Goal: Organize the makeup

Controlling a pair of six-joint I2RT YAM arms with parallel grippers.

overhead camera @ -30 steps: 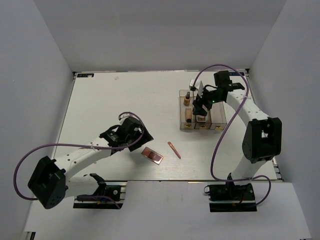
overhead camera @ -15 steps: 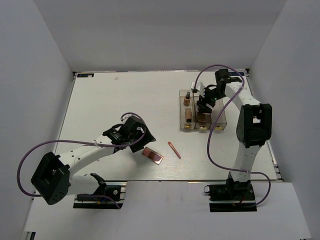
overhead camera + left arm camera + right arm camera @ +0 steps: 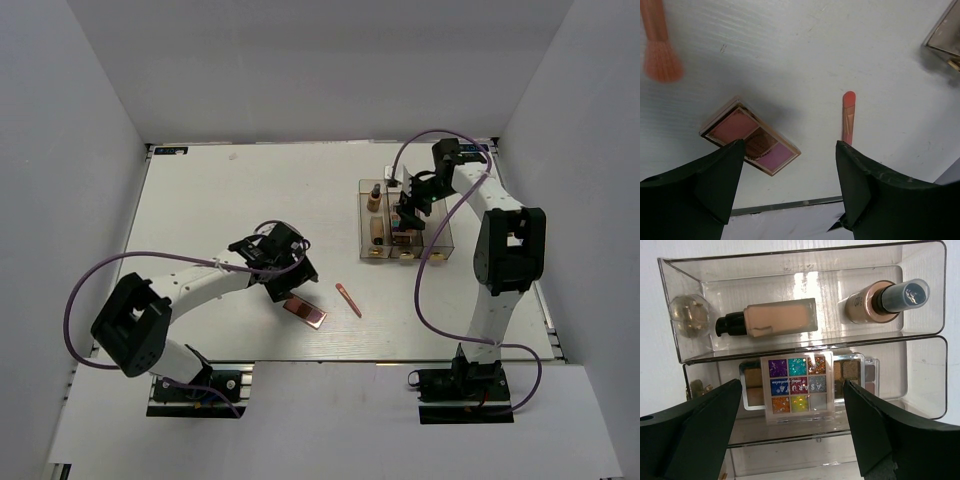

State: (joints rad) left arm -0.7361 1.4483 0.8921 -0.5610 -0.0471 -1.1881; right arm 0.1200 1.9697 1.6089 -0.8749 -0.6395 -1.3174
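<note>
A pink-brown palette (image 3: pixel 305 312) lies on the white table, and a coral-pink stick (image 3: pixel 348 299) lies to its right. My left gripper (image 3: pixel 291 284) is open and empty just above and left of them. In the left wrist view the palette (image 3: pixel 750 142) and the stick (image 3: pixel 848 117) lie ahead of the spread fingers (image 3: pixel 720 175). My right gripper (image 3: pixel 407 212) is open over the clear box (image 3: pixel 440 240). In the right wrist view a multicoloured palette (image 3: pixel 797 388) lies in the middle compartment on other palettes, between the fingers (image 3: pixel 715 415) and untouched by them.
The box's far compartment holds a beige foundation bottle (image 3: pixel 767 318) and a brown capped bottle (image 3: pixel 885 300). A gold knob (image 3: pixel 687 315) sits on its end. An orange brush (image 3: pixel 657 45) lies on the table near the left gripper. The table's front edge (image 3: pixel 785 205) is close.
My left arm has swung right, bringing its gripper close to the pink-brown palette. My right gripper has shifted slightly over the box.
</note>
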